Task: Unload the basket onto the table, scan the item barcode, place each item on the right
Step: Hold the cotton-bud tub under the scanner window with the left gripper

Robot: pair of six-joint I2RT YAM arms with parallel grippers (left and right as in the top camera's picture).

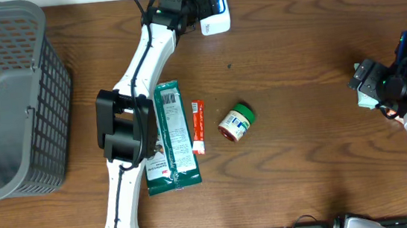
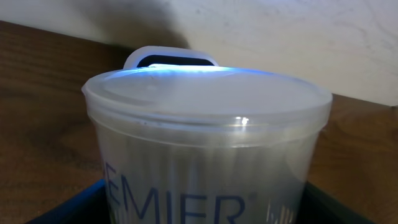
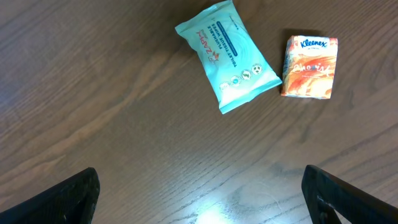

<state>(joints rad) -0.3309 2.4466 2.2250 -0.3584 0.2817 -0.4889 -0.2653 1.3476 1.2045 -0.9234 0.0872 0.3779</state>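
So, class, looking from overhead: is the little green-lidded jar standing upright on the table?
No, the jar lies on its side, its green lid pointing up and to the right in the picture.

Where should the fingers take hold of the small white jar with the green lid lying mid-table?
Take the small white jar with the green lid by its labelled body, coming straight down from above. It lies on its side, lid pointing up-right in the overhead view, so close across the round sides, not end to end.
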